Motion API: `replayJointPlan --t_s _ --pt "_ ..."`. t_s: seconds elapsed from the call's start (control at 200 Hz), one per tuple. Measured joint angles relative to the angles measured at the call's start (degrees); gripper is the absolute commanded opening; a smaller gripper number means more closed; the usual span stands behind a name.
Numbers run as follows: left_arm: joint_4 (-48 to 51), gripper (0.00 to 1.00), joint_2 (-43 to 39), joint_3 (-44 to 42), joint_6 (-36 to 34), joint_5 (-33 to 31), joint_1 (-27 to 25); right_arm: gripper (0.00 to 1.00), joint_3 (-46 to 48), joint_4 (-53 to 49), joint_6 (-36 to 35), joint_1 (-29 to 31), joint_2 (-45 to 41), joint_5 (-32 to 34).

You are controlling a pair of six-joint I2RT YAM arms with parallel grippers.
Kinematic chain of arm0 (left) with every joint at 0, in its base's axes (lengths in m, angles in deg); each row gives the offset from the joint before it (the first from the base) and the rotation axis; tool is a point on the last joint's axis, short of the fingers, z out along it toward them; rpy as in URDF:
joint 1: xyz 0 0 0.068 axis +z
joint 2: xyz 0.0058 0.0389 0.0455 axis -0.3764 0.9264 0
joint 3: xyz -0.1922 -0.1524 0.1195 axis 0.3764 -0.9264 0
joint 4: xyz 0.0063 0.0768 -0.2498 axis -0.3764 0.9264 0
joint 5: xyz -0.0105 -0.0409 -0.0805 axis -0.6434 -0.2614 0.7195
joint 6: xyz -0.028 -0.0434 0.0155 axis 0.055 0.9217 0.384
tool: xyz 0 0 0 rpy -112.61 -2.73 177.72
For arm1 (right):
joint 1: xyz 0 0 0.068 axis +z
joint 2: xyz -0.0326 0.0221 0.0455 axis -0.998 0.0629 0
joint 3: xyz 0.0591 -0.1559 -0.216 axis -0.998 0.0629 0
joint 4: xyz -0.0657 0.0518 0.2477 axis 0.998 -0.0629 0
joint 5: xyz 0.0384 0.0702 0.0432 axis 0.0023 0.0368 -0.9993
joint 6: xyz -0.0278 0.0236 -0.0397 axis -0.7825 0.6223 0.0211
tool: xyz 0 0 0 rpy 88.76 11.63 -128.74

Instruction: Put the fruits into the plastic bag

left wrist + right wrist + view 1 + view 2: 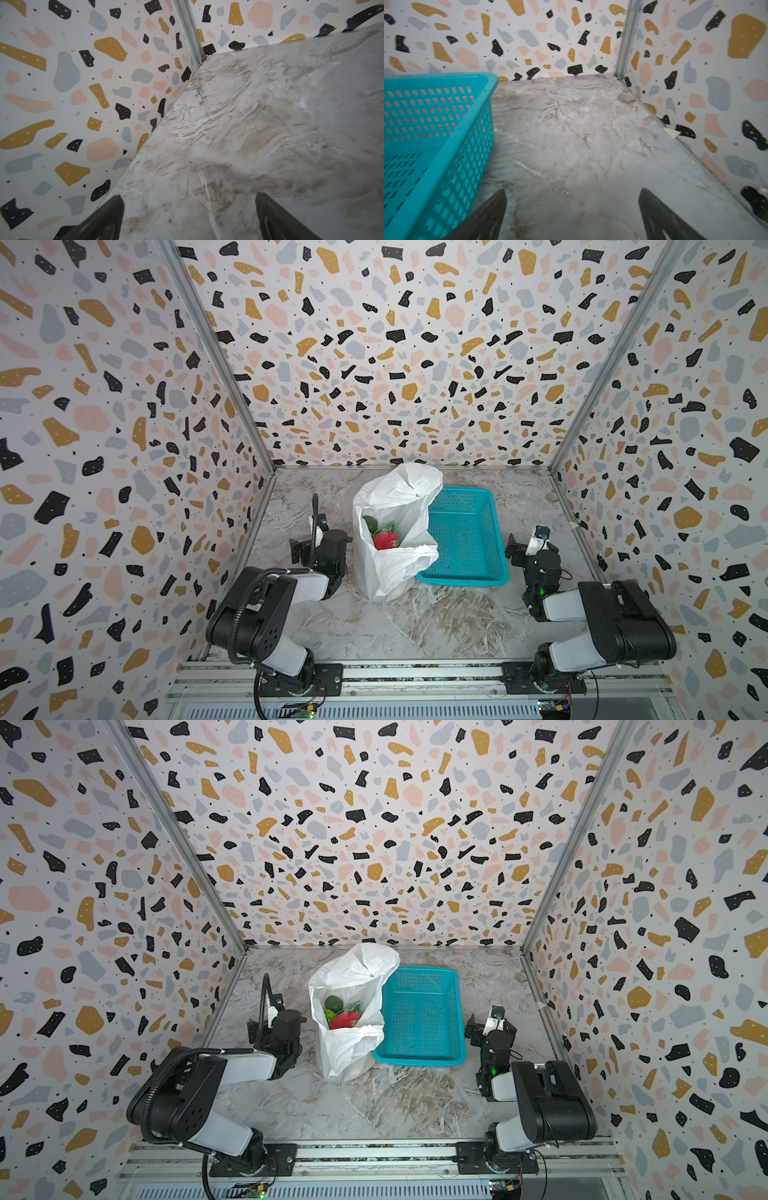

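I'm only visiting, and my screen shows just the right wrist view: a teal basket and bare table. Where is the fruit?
Observer: In a white bag standing beside the basket, on its left in both top views.
Operator: Which fruits can you see?
Observer: A dragon fruit and a green fruit show through the bag's open mouth.
Operator: Is anything left in the basket?
Observer: No, both top views show its whole floor, and nothing lies on it.
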Motion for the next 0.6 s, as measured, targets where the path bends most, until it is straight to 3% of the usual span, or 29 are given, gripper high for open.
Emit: replayJointPlan --t_s 0.195,0.33,0.601 --pt "-13.42 0.99 -3.82 -8.15 -4.13 6.25 2.51 0.99 -0.07 0.83 -2.19 -0.7 0.17 -5.4" --pt "-20.61 1.0 -4.5 -13.66 -3.43 14.34 7.85 0.99 -0.07 1.07 -2.89 -0.55 0.17 -6.19" --pt "-26.53 1.0 -3.72 -14.97 -3.08 21.42 9.07 0.99 -0.07 1.33 -3.21 -0.04 0.17 -6.36"
